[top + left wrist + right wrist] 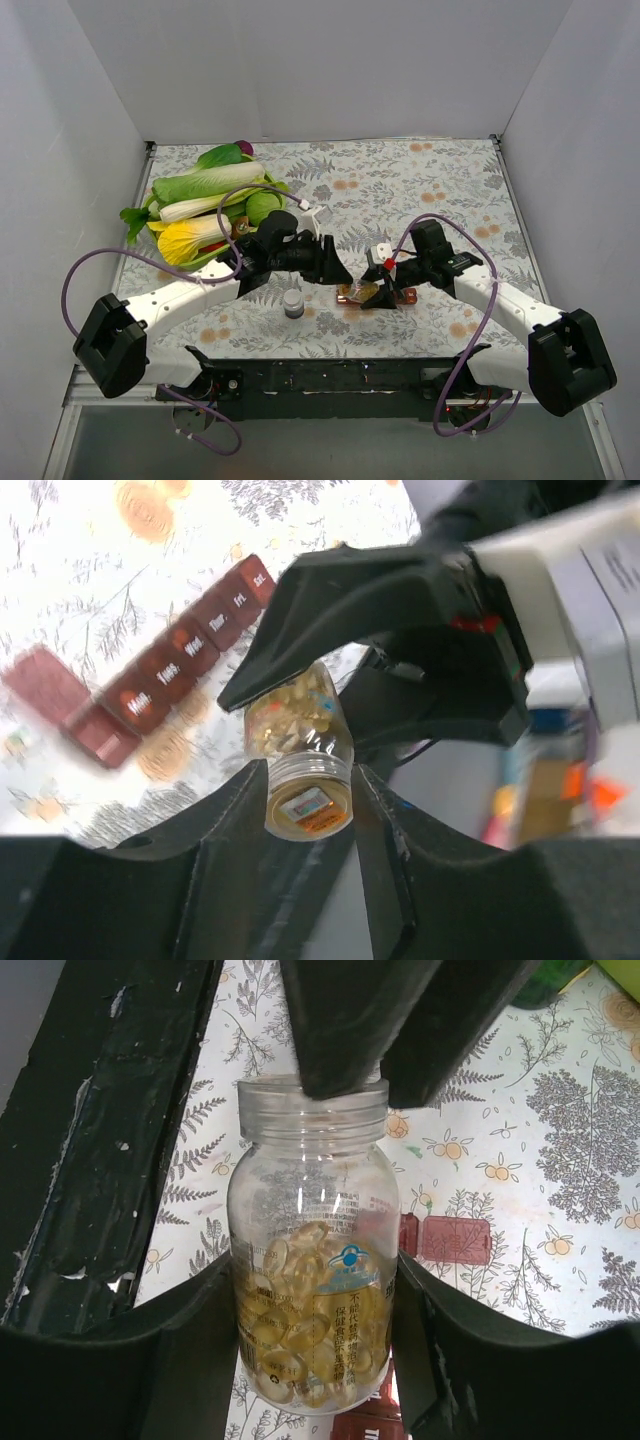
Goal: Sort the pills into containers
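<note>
Inside the right hand [315, 1295] a clear pill bottle [312, 1210] is clenched; the left hand [308, 777] closes near its threaded neck. Beneath both hands the dark red containers [170, 670] lie flat on the desk [400, 190], long axis running hand to hand.

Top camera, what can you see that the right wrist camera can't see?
Only the top camera shows the whole pile of vegetables and the small grey bottle with a white cap. Only the right wrist camera shows the yellow capsules one by one and the printing on the label. Both show the clear bottle and the dark red pill strip on the leafy tablecloth.
</note>
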Robot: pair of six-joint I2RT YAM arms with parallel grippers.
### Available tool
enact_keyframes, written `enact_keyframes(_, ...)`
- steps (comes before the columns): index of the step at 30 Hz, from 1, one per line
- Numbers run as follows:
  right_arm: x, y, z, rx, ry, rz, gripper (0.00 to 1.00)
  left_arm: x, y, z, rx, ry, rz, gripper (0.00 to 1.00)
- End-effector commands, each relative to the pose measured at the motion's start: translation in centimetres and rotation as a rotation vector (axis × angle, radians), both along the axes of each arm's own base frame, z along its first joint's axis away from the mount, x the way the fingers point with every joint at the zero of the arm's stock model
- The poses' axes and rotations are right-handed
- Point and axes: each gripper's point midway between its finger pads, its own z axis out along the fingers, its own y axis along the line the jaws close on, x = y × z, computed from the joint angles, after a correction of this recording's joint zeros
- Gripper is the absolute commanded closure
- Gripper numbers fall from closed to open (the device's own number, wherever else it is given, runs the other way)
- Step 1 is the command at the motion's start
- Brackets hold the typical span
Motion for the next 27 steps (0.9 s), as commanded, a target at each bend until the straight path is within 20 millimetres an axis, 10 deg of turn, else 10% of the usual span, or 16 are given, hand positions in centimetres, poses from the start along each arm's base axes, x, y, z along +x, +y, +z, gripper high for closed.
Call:
enact_keyframes(1,1.2,0.6,1.4,0.029,-0.077,0.008,0.98,0.2,0.7,1.5,-0.070,0.502,0.290,1.00)
enact_keyframes(8,1.4,0.6,1.1,0.019,-0.076,0.001,0.97,2.3,0.5,2.8,-0.005,0.569,0.430,1.00)
enact_keyframes(12,1.5,0.5,1.1,0.014,-0.080,-0.004,0.97,3.8,2.0,3.2,0.062,0.414,0.462,0.29)
enact_keyframes(16,1.4,0.5,1.2,0.017,-0.087,0.002,0.97,3.3,3.3,6.5,-0.012,0.115,0.340,0.05)
enact_keyframes(21,1.0,0.5,1.1,0.023,-0.087,0.020,0.97,1.5,4.7,8.6,-0.129,-0.308,0.162,0.02)
enact_keyframes(27,0.7,0.4,1.1,0.027,-0.098,0.040,0.97,-2.5,5.6,5.4,-0.160,-0.689,-0.131,0.02)
